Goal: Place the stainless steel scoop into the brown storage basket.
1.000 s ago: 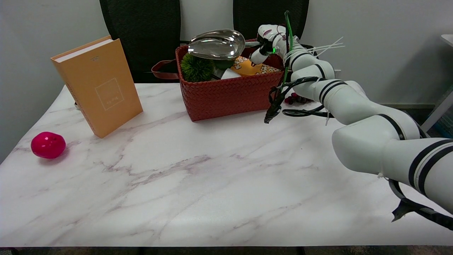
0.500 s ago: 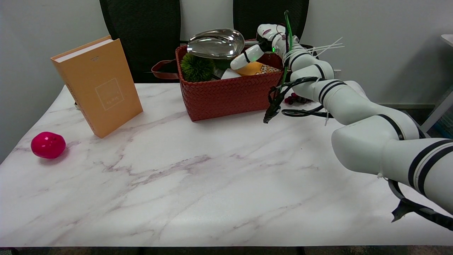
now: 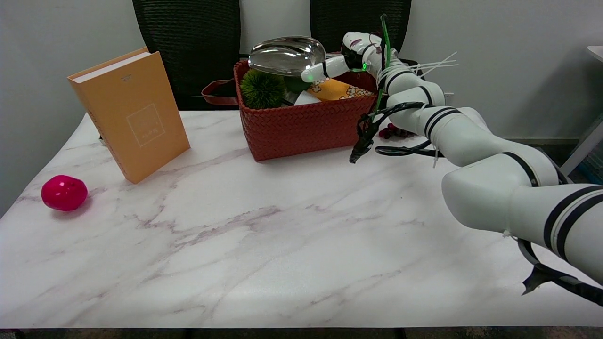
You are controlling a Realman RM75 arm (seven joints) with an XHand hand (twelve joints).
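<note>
Scoop hung over the basket's back left part, above a green ball, its handle held by the hand, one finger stretched beneath the bowl. Worktop lay open toward the near edge; book stood well left.

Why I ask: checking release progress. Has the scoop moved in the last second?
Yes. The stainless steel scoop rose slightly against the brown storage basket rim.

Red-brown woven basket, orange book, magenta ball
</note>
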